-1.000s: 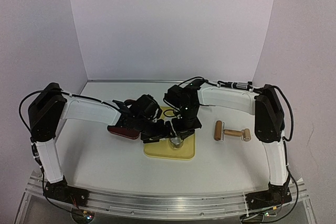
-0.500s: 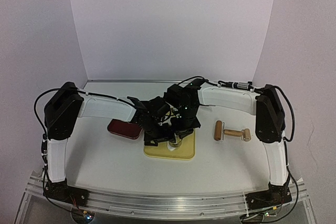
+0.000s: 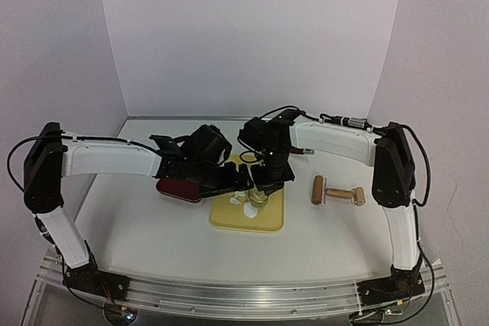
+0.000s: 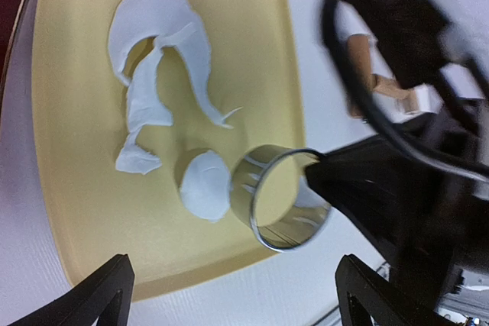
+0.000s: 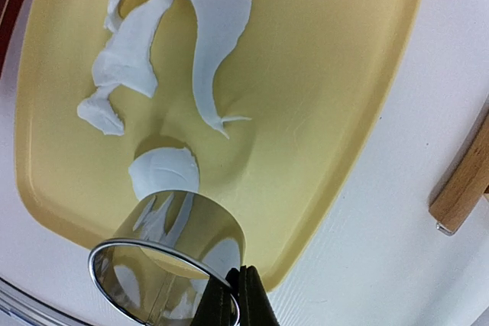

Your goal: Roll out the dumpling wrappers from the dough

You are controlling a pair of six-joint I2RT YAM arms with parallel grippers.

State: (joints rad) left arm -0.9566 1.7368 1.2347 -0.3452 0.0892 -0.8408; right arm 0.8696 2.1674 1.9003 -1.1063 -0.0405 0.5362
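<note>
Left wrist: dumpling wrapper (image 4: pixel 205 185) ahead of spread jaws.

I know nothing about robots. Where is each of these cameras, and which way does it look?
Top: fixed above and behind the arms, looking down at the table; both arms show whole.
Left wrist: on the left arm, looking down at the tray; the left gripper shows as open fingertips at the bottom corners.
Right wrist: on the right arm, looking down past the right gripper, shut on the cutter.
Shared: both wrist views show tray, cutter, dough and one wrapper.
</note>
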